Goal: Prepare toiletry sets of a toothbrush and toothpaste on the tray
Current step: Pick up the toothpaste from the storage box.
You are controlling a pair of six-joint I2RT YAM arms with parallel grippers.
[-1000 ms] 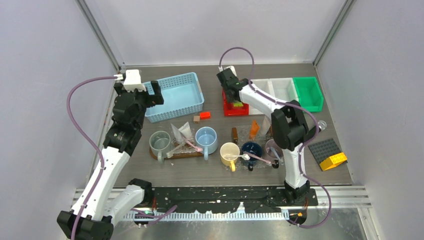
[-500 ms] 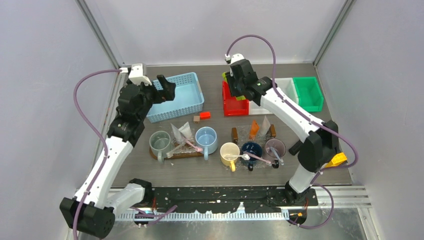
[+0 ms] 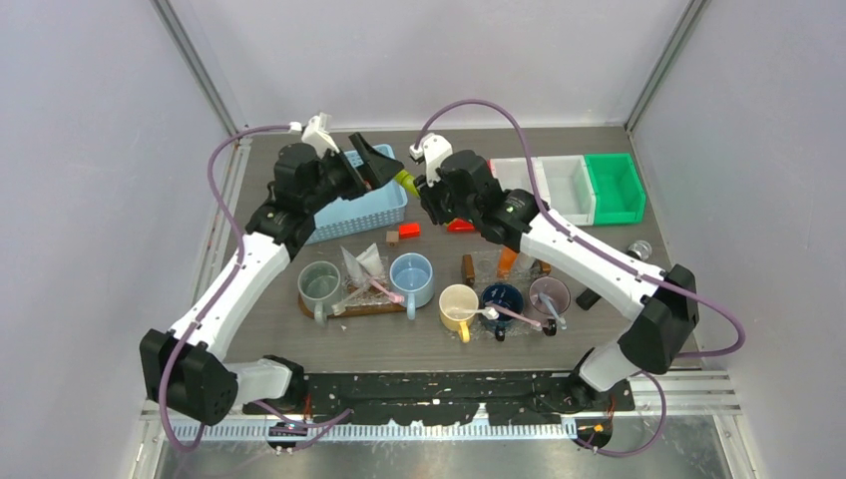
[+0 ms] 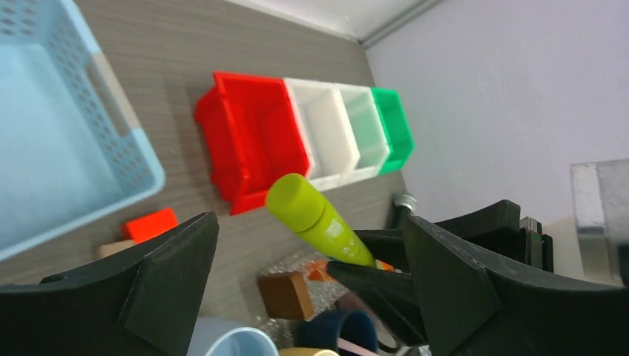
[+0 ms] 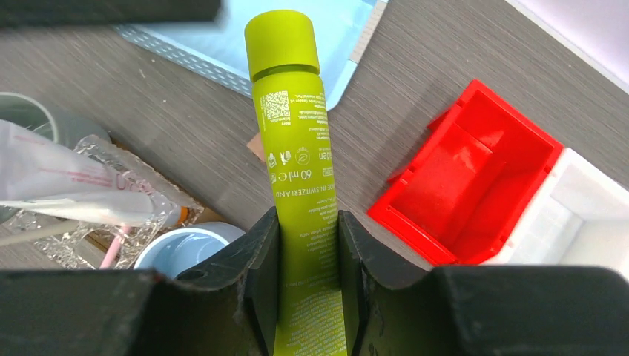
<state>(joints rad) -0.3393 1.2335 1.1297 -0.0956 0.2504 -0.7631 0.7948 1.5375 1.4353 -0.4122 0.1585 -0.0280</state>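
Note:
My right gripper (image 3: 421, 190) (image 5: 308, 230) is shut on a lime-green tube (image 5: 295, 148) with a round cap, holding it in the air between the blue basket and the red bin. The tube (image 3: 404, 181) (image 4: 315, 219) points at my left gripper (image 3: 384, 167) (image 4: 310, 221), which is wide open with the cap end just ahead of its fingertips, not touching. Below stand the grey-green (image 3: 319, 282), light blue (image 3: 411, 276), cream-yellow (image 3: 459, 302), navy (image 3: 502, 298) and mauve (image 3: 548, 294) mugs, some with toothbrushes (image 3: 384, 289). White tubes (image 3: 361, 261) lie on a clear dish on the brown tray (image 3: 351, 310).
A blue basket (image 3: 349, 200) stands at the back left. A red bin (image 4: 256, 144), white bins (image 3: 544, 180) and a green bin (image 3: 614, 185) line the back right. An orange block (image 3: 408, 230), brown blocks (image 3: 468, 267) and an orange tube (image 3: 508, 257) lie mid-table.
My right gripper has lifted the lime-green tube out of the red bin and carried it left. My left gripper has swung right from over the basket to meet it.

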